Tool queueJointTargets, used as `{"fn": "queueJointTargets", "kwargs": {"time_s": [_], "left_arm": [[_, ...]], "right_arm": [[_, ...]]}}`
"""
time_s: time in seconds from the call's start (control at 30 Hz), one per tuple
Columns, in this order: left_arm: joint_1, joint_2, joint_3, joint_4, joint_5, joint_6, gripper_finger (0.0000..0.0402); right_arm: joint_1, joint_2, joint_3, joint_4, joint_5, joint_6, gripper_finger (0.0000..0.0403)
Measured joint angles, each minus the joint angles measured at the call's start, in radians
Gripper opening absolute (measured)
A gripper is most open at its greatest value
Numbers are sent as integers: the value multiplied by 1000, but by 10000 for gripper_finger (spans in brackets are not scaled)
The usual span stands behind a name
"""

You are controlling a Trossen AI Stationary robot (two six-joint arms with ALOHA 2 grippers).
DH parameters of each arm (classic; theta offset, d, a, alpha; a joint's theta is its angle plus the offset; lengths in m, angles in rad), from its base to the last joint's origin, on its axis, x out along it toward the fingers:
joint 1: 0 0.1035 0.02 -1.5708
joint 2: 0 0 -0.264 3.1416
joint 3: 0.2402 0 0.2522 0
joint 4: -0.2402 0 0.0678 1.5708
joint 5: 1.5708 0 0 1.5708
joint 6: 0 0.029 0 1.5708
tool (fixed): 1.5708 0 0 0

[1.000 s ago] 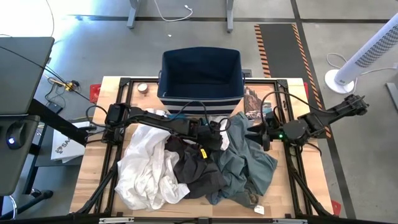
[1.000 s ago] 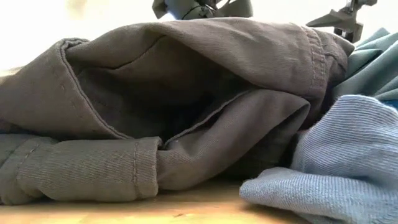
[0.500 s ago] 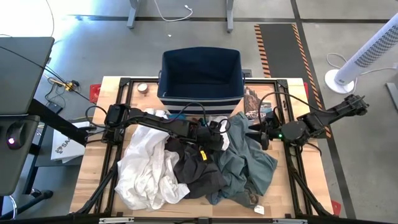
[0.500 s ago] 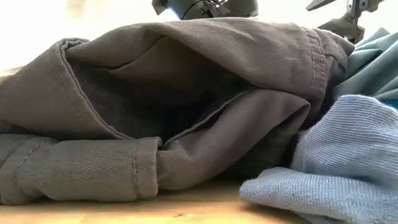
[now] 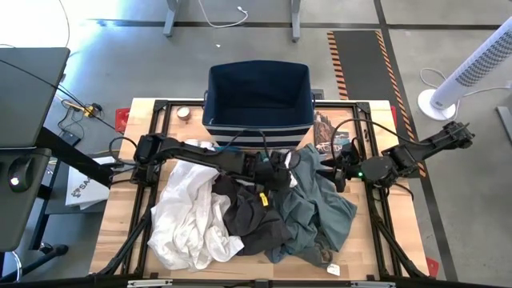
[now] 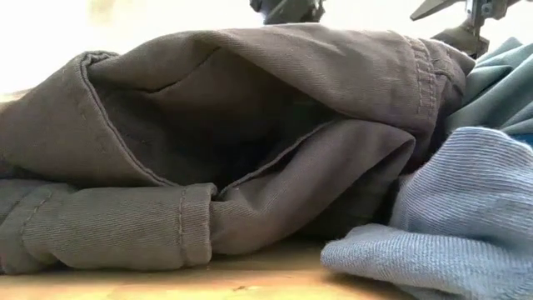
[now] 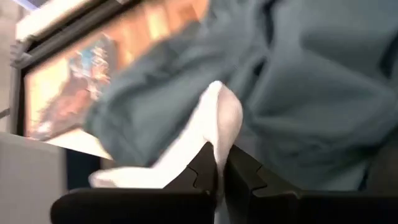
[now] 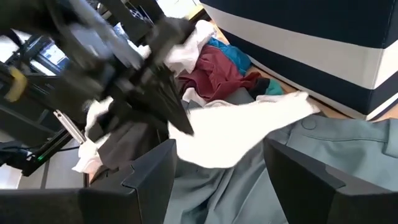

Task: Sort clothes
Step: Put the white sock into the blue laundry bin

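The left gripper (image 7: 219, 177) has just snapped together on a white cloth (image 8: 249, 127) near the worktop's middle, ready to lift, while the right gripper (image 8: 217, 162) waits spread

Even light overhead, glare and blur closer in

The high view is evenly lit with soft shadows. The low view's background is blown out white behind the dark grey-brown trousers (image 6: 250, 142). The left wrist view is smeared throughout; the right wrist view blurs the left arm (image 8: 118, 56).
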Motion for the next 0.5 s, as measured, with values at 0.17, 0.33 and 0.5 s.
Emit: {"fn": "queueJointTargets", "kwargs": {"time_s": [0.17, 0.33, 0.5], "left_arm": [[15, 0, 166, -87, 6, -41, 5], [36, -1, 319, -179, 9, -69, 3], [54, -1, 463, -306, 9, -125, 2]], "right_arm": [[0, 0, 0, -2, 16, -8, 240], [0, 0, 0, -2, 20, -18, 240], [0, 0, 0, -2, 20, -20, 240]]}}
